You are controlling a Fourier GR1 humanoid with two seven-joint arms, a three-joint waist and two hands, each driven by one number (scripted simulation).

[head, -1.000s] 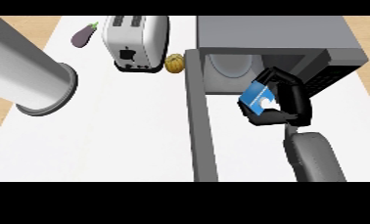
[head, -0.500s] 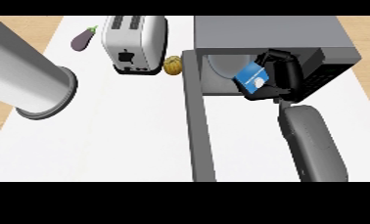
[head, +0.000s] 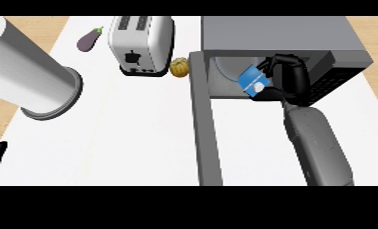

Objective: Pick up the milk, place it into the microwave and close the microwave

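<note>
My right hand [head: 289,80] is curled round a blue and white milk carton [head: 252,80] and holds it at the mouth of the grey microwave [head: 280,35]. The carton is tilted and partly inside the opening, over the pale turntable [head: 225,65]. The microwave's door [head: 205,123] stands wide open, swung out toward me as a long grey slab left of my right forearm. A big grey cylinder stands on the counter at the left; a bit of my black left hand shows at the left edge of the picture.
A white toaster [head: 140,45] stands left of the microwave, with a small yellowish round thing [head: 179,67] between them. A purple eggplant [head: 88,39] lies at the back left. The white counter [head: 125,138] stretches toward me.
My right hand has carried the milk carton up and to the left, from in front of the microwave into its opening. My left hand has just come into view at the left edge.
</note>
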